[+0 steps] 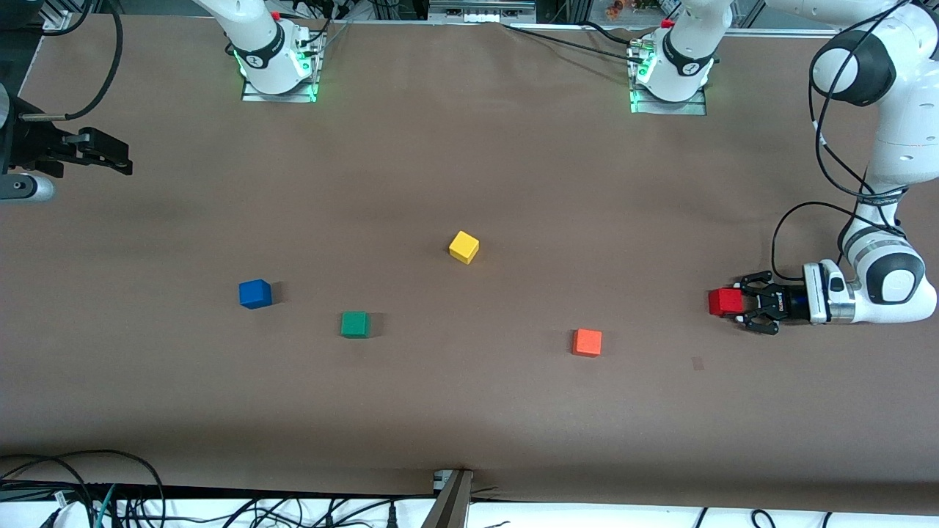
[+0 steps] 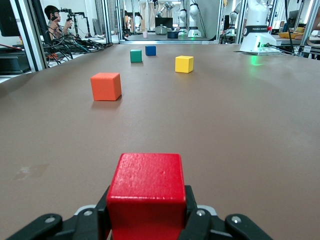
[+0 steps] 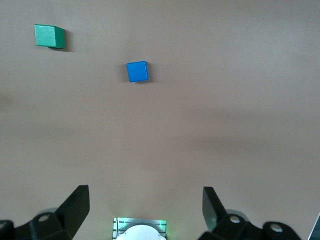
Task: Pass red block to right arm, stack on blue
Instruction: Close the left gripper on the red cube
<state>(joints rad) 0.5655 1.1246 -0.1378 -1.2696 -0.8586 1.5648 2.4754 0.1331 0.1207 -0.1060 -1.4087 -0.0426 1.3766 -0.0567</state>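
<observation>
A: Where is the red block [image 1: 725, 301]?

B: At the left arm's end of the table, clamped between the fingers of the left gripper [image 1: 742, 303], the black open-link claw. In the left wrist view the cube [image 2: 146, 194] fills the space between the two fingers, low by the brown table [image 1: 469, 411]; I cannot tell whether it touches the surface.

A: And the right gripper [image 1: 121, 156]?

B: It hangs over the right arm's end of the table, with nothing in it. Its wrist view shows the two black fingers [image 3: 75, 206] spread wide apart, with the blue cube [image 3: 137, 71] and the green cube [image 3: 49, 36] on the table below.

A: The other cubes?

B: The blue cube [image 1: 254, 293] lies toward the right arm's end, the green cube [image 1: 355, 324] beside it and nearer the front camera. The yellow cube [image 1: 463, 246] sits mid-table, and the orange cube [image 1: 587, 342] lies between the green one and the red block.
</observation>
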